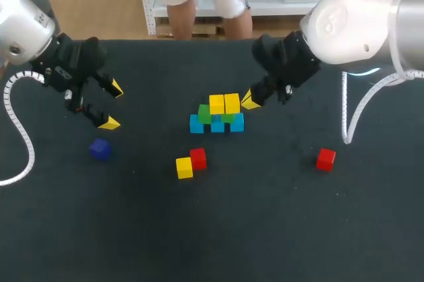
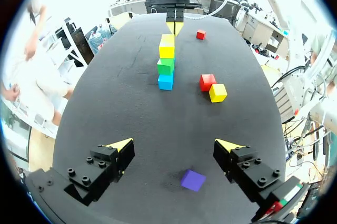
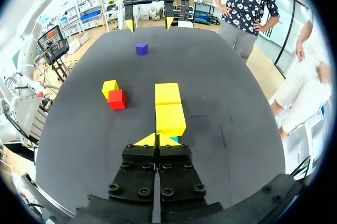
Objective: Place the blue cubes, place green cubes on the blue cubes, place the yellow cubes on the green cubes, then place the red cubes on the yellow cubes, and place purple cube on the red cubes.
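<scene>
In the middle of the table stands a stack: a row of three blue cubes (image 1: 217,125), green cubes (image 1: 204,114) on them, and two yellow cubes (image 1: 224,104) on top. My right gripper (image 1: 250,100) is shut and empty, its tips just beside the yellow cubes (image 3: 170,119) at the stack's right end. My left gripper (image 1: 112,105) stands open and empty at the left, above the purple cube (image 1: 100,149), which lies just under and ahead of its fingers (image 2: 192,180). A loose yellow cube (image 1: 184,167) touches a red cube (image 1: 198,158) in front of the stack. Another red cube (image 1: 325,159) lies at the right.
The dark table (image 1: 265,229) has bare room along its front and between the stack and the purple cube. In the left wrist view the stack (image 2: 165,66) lies far ahead, with the red and yellow pair (image 2: 212,87) to its side.
</scene>
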Controlling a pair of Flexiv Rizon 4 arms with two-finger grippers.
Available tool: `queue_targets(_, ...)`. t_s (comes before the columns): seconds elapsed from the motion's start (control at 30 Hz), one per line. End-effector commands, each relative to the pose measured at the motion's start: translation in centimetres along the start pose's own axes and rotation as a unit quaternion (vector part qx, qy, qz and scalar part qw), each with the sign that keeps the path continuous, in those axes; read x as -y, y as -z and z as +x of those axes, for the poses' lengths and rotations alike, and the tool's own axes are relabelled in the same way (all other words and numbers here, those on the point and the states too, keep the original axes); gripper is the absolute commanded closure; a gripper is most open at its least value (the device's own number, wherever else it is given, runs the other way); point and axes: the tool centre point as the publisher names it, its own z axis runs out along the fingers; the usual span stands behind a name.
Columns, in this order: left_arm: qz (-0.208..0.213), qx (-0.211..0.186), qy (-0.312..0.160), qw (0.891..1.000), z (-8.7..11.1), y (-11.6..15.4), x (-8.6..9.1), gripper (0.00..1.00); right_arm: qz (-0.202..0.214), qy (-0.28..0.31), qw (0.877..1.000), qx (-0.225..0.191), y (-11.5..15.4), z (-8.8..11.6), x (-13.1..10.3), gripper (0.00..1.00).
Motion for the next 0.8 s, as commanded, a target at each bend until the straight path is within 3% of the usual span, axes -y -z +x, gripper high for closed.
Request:
queue_targets(0.03,-0.001,0.003,-0.002,1.0,0.2,0.0,0.1,0.0,-0.001,0.001,1.0,0.001,-0.1,-0.1,0.0,1.0)
queue_targets(0.47,-0.001,0.003,-0.002,1.0,0.2,0.0,0.1,0.0,0.001,0.002,1.0,0.0,-0.1,0.0,0.2,1.0)
queue_targets(0.77,-0.001,0.003,-0.002,1.0,0.2,0.0,0.1,0.0,0.006,-0.007,1.0,-0.008,1.2,1.3,-0.5,1.0)
queue_targets(0.8,-0.001,0.003,-0.002,1.0,0.2,0.0,0.1,0.0,0.009,-0.007,1.0,-0.009,1.7,1.7,-0.7,0.63)
